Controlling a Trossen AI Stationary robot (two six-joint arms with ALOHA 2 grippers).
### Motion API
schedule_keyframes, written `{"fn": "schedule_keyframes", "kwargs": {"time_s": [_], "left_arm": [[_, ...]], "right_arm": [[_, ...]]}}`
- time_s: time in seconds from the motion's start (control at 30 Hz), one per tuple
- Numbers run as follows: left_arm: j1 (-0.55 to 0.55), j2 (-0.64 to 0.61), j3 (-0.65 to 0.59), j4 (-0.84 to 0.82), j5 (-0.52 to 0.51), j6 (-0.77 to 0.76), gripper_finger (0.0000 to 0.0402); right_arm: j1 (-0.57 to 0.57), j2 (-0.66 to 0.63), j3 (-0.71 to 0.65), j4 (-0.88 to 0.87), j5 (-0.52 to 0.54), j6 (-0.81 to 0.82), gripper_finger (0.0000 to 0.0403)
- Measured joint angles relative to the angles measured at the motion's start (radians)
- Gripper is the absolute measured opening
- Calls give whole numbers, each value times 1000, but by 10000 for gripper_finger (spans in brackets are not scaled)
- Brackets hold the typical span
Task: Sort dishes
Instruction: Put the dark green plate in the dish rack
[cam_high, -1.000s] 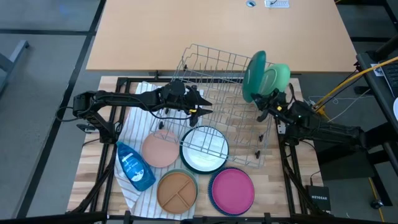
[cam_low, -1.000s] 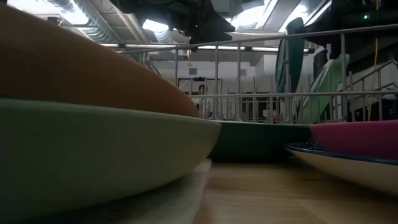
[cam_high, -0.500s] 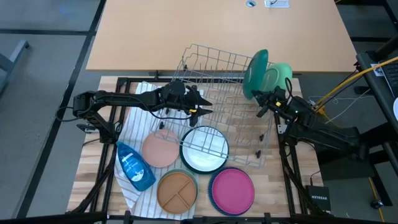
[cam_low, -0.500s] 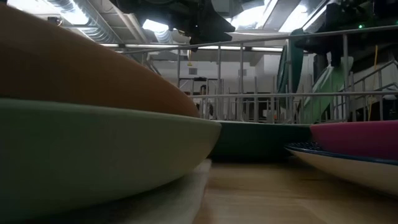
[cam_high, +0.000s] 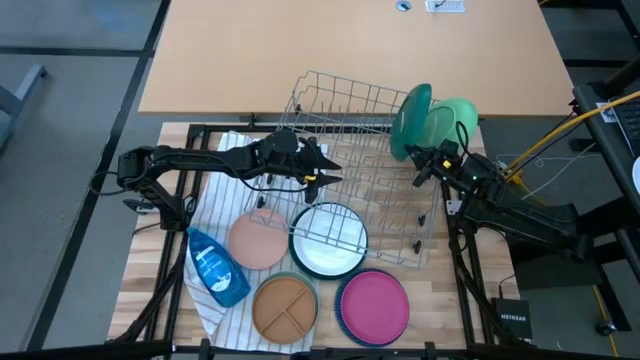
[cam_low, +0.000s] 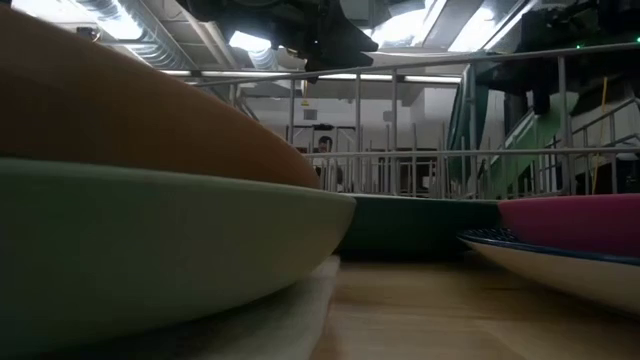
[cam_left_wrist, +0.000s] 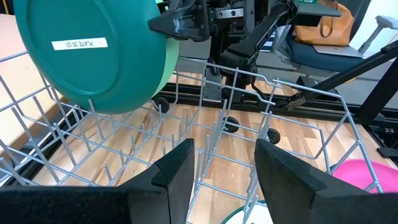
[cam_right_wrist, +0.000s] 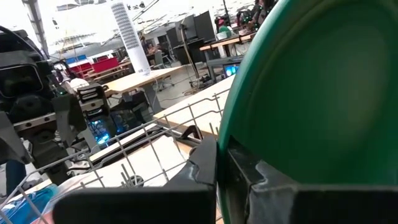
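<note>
A dark green plate (cam_high: 408, 120) stands on edge at the far right corner of the grey wire rack (cam_high: 345, 110). Its lower rim sits among the rack's tines (cam_left_wrist: 93, 109). A light green dish (cam_high: 455, 118) leans close behind it. My right gripper (cam_high: 420, 162) is shut at that plate's near rim. My left gripper (cam_high: 322, 168) hangs open over the rack's left side and holds nothing. On the table in front lie a peach plate (cam_high: 258, 240), a white plate (cam_high: 328, 245) partly under the rack, a tan divided plate (cam_high: 285, 305) and a magenta plate (cam_high: 373, 305). My right gripper pinches the dark green plate's rim (cam_right_wrist: 225, 134) between its two shut fingers, at the plate's near upper edge. The fingers come roughly level from the table's right near side. The plate stands on edge with its lower rim in the rack. I cannot tell whether the fingers also touch the light green dish.
A blue soap bottle (cam_high: 215, 265) lies on a striped towel (cam_high: 225, 180) at the left. The rack is tipped, with its near edge over the white plate. In the low view, a tan dish (cam_low: 120, 110) on a sage one (cam_low: 150, 250) fills the left.
My right gripper has swung a little toward the table's left and far side and has stayed shut. The dark green plate has turned slightly with it. The light green dish behind it has shifted a little toward the right edge.
</note>
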Motion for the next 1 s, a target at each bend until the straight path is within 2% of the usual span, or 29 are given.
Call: {"fn": "schedule_keyframes", "kwargs": {"time_s": [0.33, 0.7, 1.0], "left_arm": [[0, 0, 0, 0, 0, 0, 156], [0, 0, 0, 0, 0, 0, 156], [0, 0, 0, 0, 0, 0, 156]], "right_arm": [[0, 0, 0, 0, -1, -1, 15], [0, 0, -1, -14, 6, -5, 97], [0, 0, -2, -26, 0, -2, 106]]}}
